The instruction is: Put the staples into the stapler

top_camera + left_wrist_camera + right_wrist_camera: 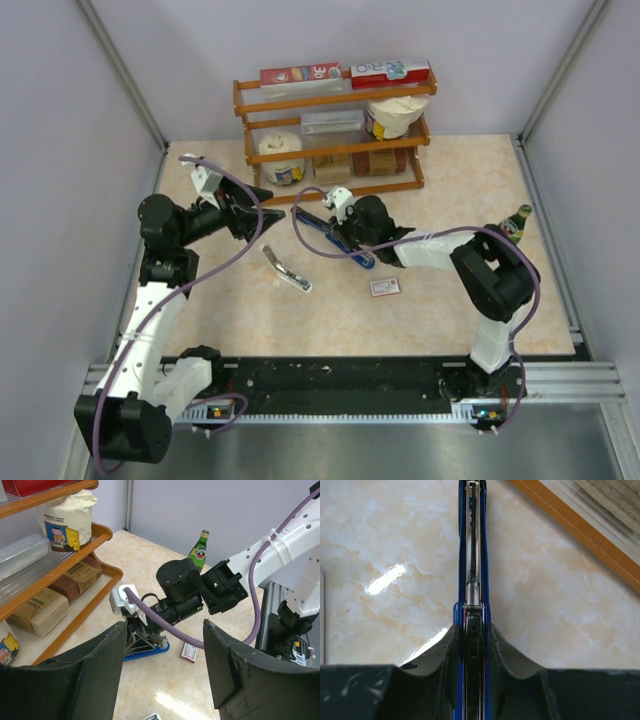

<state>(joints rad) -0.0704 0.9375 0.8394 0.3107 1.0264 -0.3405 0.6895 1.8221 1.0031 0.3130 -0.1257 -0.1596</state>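
The right pincer [472, 635] was pressed together on the sides of the blue stapler [472, 555], pinching it near its rear. The stapler lay on the table [450, 180] in front of the wooden rack [330, 100]. Its top seemed to be swung open, for the right wrist view looked straight down the long channel with its thin spring. I could not tell whether any staples sat in it. The left pincer [262, 215] hung spread wide and held nothing, pointing across at the stapler from well above the table, off to the left.

The staple box [384, 287] lay flat on the table, near the stapler on its near side, untouched. A silver stapler [285, 270] lay apart to the left.

I judged the box to be light and thin-walled, likely to skate on that glossy table if nudged and to crush if squeezed hard. It would be best taken across its two long edges. No strip was showing. I would expect a strip to be stiff but brittle, so it should be held by its flanks near the middle, not at an end.
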